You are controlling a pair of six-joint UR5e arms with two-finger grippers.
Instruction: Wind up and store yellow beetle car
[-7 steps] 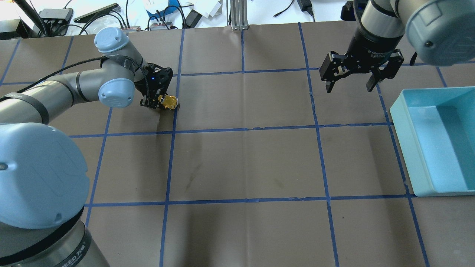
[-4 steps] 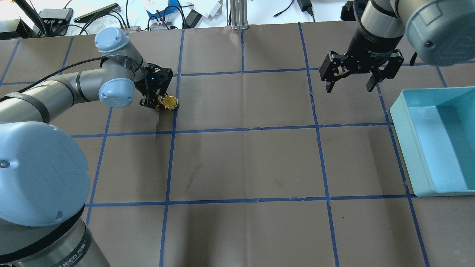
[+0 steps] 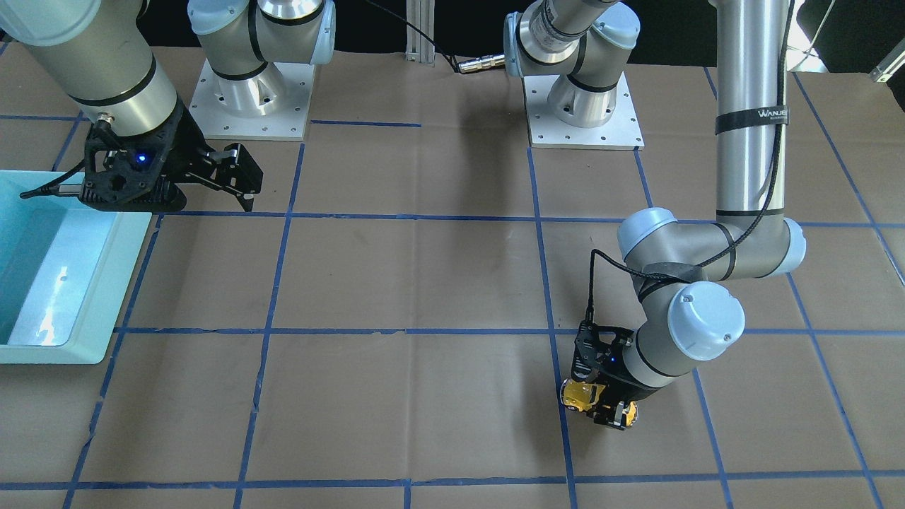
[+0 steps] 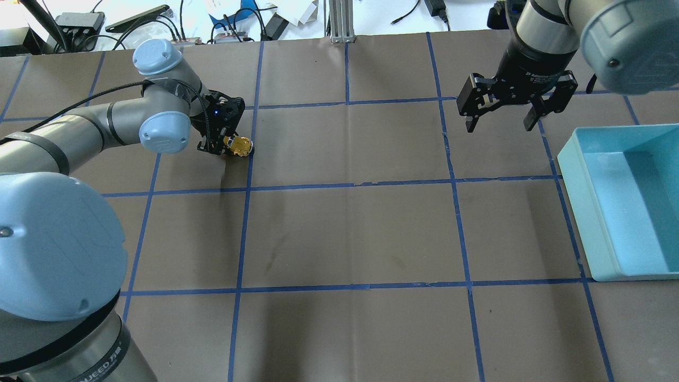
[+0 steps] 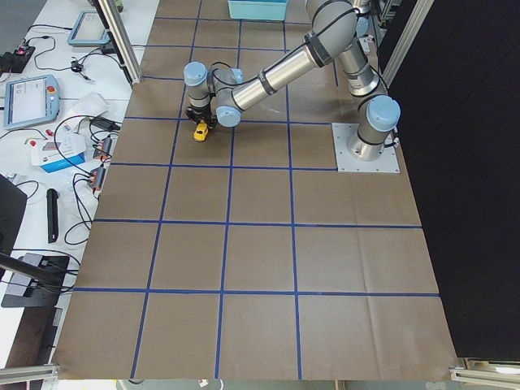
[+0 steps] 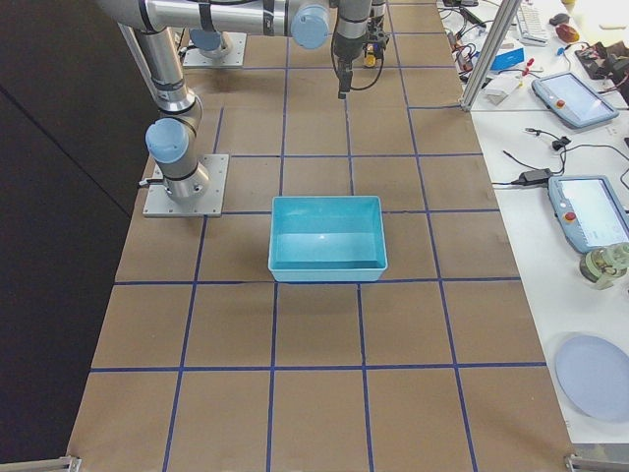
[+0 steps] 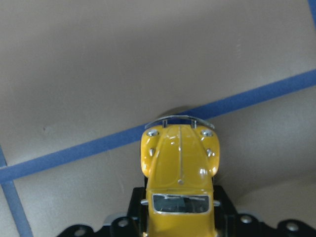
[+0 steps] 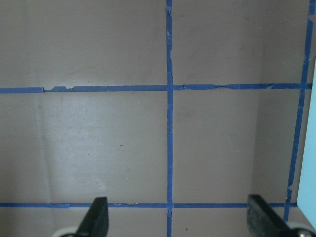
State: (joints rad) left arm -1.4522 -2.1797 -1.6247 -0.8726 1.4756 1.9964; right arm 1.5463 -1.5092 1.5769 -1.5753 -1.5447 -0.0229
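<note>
The yellow beetle car [image 4: 241, 145] is held in my left gripper [image 4: 227, 146] at the far left of the table, right at the surface by a blue tape line. In the left wrist view the car [image 7: 180, 165] points away from the camera, its nose over the tape and black fingers [image 7: 134, 210] closed on its sides. It also shows in the front view [image 3: 578, 394]. I cannot tell whether its wheels touch the table. My right gripper [image 4: 499, 126] hangs open and empty above the far right of the table, its fingers [image 8: 97, 217] spread wide.
A light blue bin [image 4: 578, 201] stands at the table's right edge, also in the front view [image 3: 92, 283] and the right side view [image 6: 329, 270]. Blue tape lines grid the brown table. Cables and devices lie beyond the far edge [image 4: 159, 21].
My left arm has shifted very slightly to the left with the car in its grip. The right arm has not moved.
</note>
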